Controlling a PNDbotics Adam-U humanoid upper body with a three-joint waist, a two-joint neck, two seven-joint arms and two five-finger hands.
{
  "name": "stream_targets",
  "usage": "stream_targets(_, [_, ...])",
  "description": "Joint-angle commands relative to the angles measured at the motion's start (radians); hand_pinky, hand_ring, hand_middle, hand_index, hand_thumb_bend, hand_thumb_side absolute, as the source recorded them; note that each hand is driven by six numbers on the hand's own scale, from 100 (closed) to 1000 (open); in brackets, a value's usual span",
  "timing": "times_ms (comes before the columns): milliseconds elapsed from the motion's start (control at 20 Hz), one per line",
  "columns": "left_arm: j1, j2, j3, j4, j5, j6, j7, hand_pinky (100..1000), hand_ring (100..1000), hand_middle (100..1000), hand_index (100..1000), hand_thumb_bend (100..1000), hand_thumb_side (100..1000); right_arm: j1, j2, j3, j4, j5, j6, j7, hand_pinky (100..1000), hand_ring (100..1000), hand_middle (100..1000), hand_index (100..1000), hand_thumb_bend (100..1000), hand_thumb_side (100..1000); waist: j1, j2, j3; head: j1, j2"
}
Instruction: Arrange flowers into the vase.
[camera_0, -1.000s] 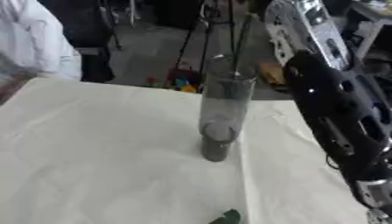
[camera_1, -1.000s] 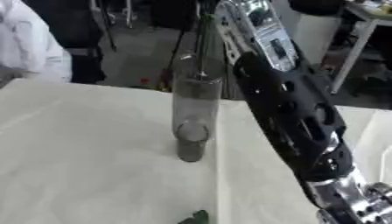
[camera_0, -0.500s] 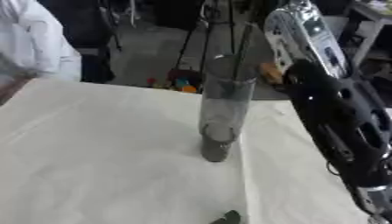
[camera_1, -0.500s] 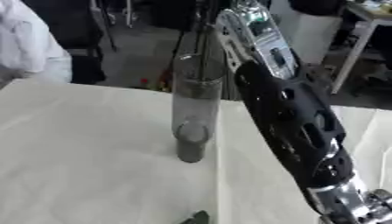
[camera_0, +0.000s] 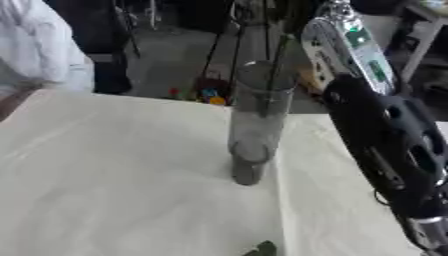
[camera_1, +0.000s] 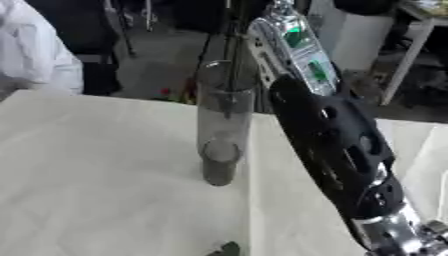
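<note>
Fingers cannot be made out: the right arm rises up past the top of the view, its hand out of sight. The clear vase stands upright mid-table on the white cloth, a thin dark stem slanting into its mouth. Over the past second the vase has stayed put and the stem remains in it, so the placement looks near done. A green leaf tip lies at the near edge. The left hand is unseen.
</note>
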Motion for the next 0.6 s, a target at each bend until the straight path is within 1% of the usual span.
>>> stream_targets(50, [-0.018, 0.008, -0.001, -0.018, 0.002, 0.000, -0.002, 901, 996, 914, 1000, 171, 1000, -0.013, -0.008, -0.005, -0.005, 0.021, 0.005, 0.003, 100, 100, 100, 100, 417, 100, 0.012, -0.018, 0.002, -0.001, -0.012])
stream_targets(600, [-0.018, 0.002, -0.001, -0.018, 0.004, 0.001, -0.002, 902, 996, 913, 1000, 168, 1000, -0.002, -0.002, -0.010, 0.004, 0.039, -0.005, 0.038, 100, 100, 100, 100, 421, 114, 0.017, -0.011, 0.008, -0.001, -0.019])
